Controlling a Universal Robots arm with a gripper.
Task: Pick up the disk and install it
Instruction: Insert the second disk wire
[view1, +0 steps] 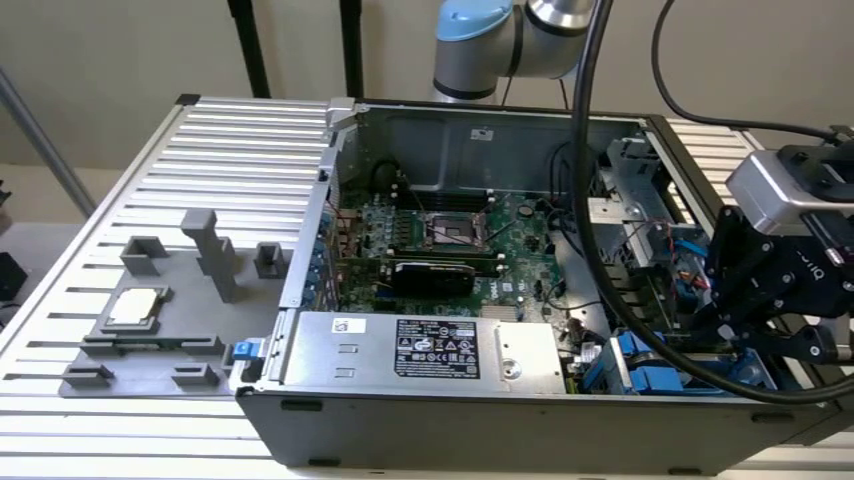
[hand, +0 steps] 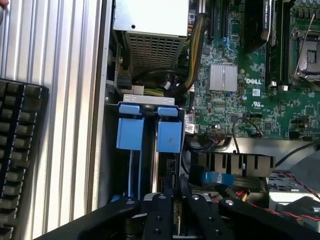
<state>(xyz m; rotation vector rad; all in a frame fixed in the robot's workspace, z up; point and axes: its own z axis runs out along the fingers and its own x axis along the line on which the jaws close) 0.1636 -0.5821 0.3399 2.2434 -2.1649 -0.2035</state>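
1. Blue-framed disk (hand: 150, 165) stands on edge in the case's drive bay (hand: 150, 107), near right corner.
2. Claw (hand: 172, 210) grasps the disk's upper edge; installation step.
3. Judgement: seating calls for a straight downward push.

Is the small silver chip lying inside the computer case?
No, the silver chip lies on the grey fixture outside the computer case.

**Blue, green and grey**

Bright blue bay brackets (hand: 149, 131) stand beside a green motherboard (hand: 260, 85). The power supply (view1: 427, 345) is silver with a black label. The gripper (hand: 175, 215) is black; the ribbed table (view1: 120, 400) pale grey.
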